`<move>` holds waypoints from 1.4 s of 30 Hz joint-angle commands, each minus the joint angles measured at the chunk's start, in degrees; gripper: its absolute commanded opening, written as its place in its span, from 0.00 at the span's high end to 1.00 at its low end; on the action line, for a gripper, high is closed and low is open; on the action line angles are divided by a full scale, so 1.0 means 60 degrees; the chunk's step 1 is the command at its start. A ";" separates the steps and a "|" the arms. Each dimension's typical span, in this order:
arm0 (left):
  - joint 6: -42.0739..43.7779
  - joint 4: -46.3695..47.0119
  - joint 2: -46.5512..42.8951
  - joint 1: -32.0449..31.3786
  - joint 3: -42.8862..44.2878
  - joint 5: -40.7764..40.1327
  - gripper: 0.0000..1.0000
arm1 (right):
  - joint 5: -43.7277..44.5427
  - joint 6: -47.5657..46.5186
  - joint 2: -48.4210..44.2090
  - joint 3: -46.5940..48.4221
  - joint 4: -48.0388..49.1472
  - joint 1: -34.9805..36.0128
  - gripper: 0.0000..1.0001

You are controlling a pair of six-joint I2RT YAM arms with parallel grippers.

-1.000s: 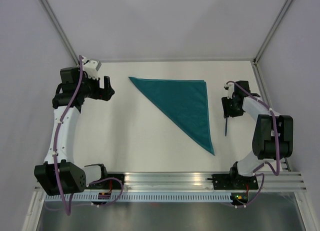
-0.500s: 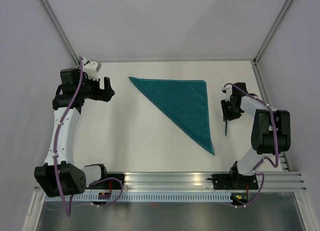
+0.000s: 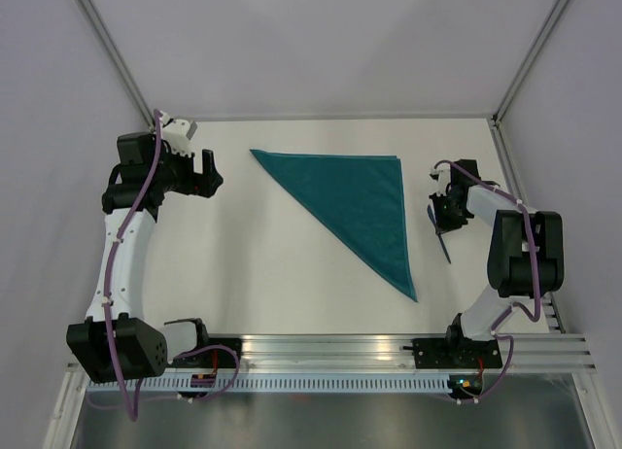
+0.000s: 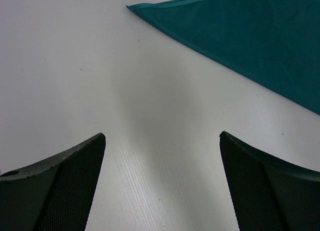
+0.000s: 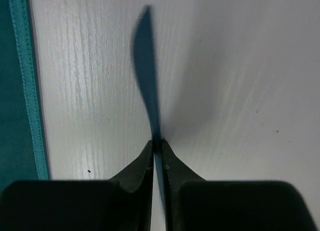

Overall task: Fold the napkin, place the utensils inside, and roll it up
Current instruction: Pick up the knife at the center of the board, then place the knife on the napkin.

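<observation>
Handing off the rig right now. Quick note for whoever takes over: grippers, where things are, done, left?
Left gripper: open, empty, by the far-left corner of the napkin.
Right gripper: shut on the middle of the utensil, right of the napkin.
Napkin: flat on the table, folded into a triangle.
Done: fold, utensil pinched.
Left: set utensil on napkin, roll up.

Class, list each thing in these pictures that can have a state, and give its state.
napkin: folded into a triangle, flat on the table
utensil: pinched near its middle by the right claw
left claw: open, holding nothing
right claw: shut on the utensil
</observation>
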 commanded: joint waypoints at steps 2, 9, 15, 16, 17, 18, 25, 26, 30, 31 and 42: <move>-0.0211 0.0391 -0.0054 0.0044 -0.0017 0.0250 0.02 | 0.0217 0.0011 0.0448 -0.0061 -0.0186 -0.0042 0.92; -0.0225 0.0406 0.0048 0.0044 -0.0017 0.0265 0.02 | 0.0056 -0.0003 0.0360 0.0188 -0.0288 -0.0042 0.99; -0.0225 0.0406 0.0107 0.0059 -0.0017 0.0236 0.02 | -0.0032 -0.0032 0.0111 0.0597 -0.0507 -0.0042 1.00; -0.0225 0.0421 0.0107 0.0044 -0.0003 0.0250 0.02 | -0.0046 -0.0061 0.0082 0.0656 -0.0552 -0.0042 0.99; -0.0225 0.0421 0.0121 0.0044 -0.0017 0.0250 0.02 | -0.0076 -0.0076 0.0081 0.0700 -0.0596 -0.0056 1.00; -0.0240 0.0435 0.0136 0.0044 -0.0017 0.0250 0.02 | -0.0105 -0.0076 0.0052 0.0817 -0.0698 -0.0042 0.99; -0.0255 0.0465 0.0239 0.0044 -0.0017 0.0250 0.02 | -0.0325 -0.0018 -0.0036 0.1286 -0.1021 -0.0027 1.00; -0.0255 0.0465 0.0253 0.0044 -0.0017 0.0250 0.02 | -0.0354 0.0011 -0.0036 0.1330 -0.1050 0.0002 0.99; -0.0269 0.0479 0.0341 0.0044 0.0041 0.0221 0.02 | -0.0340 0.0172 -0.0036 0.1827 -0.1269 0.0411 1.00; -0.0269 0.0465 0.0356 0.0044 0.0071 0.0221 0.02 | -0.0296 0.0202 -0.0007 0.1945 -0.1313 0.0543 0.99; -0.0181 0.0465 0.0429 0.0044 0.0115 -0.0203 0.02 | -0.0105 0.1080 0.1369 0.4607 -0.2060 0.3721 1.00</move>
